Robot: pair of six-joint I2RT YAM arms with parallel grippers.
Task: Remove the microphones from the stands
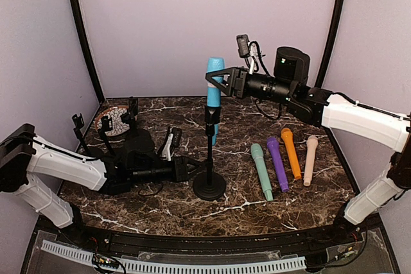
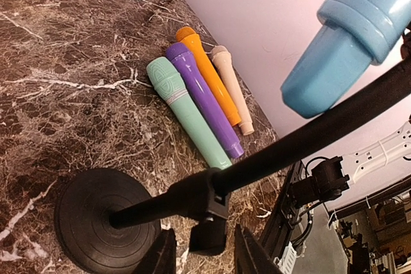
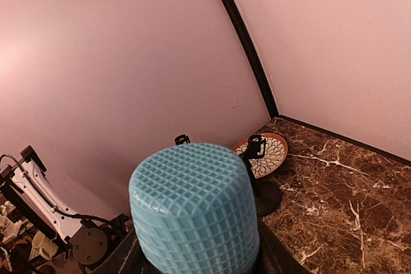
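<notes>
A light blue microphone [image 1: 214, 97] stands upright in the clip of a black stand [image 1: 210, 158] with a round base [image 1: 209, 185]. My right gripper [image 1: 217, 77] is shut on the microphone just below its head; in the right wrist view its gridded head [image 3: 192, 206] fills the space between the fingers [image 3: 268, 256]. My left gripper [image 1: 192, 169] is low by the stand's pole, near the base. In the left wrist view its fingers [image 2: 249, 251] are open on either side of the pole's collar [image 2: 207, 206], with gaps showing. The microphone's body [image 2: 343, 43] shows at the upper right.
Four microphones lie side by side right of the stand: green [image 1: 261, 171], purple [image 1: 277, 163], orange [image 1: 291, 153], cream [image 1: 311, 159]. A patterned plate [image 1: 113, 120] and a small black stand [image 1: 132, 112] sit at the back left. Purple walls close the back and sides.
</notes>
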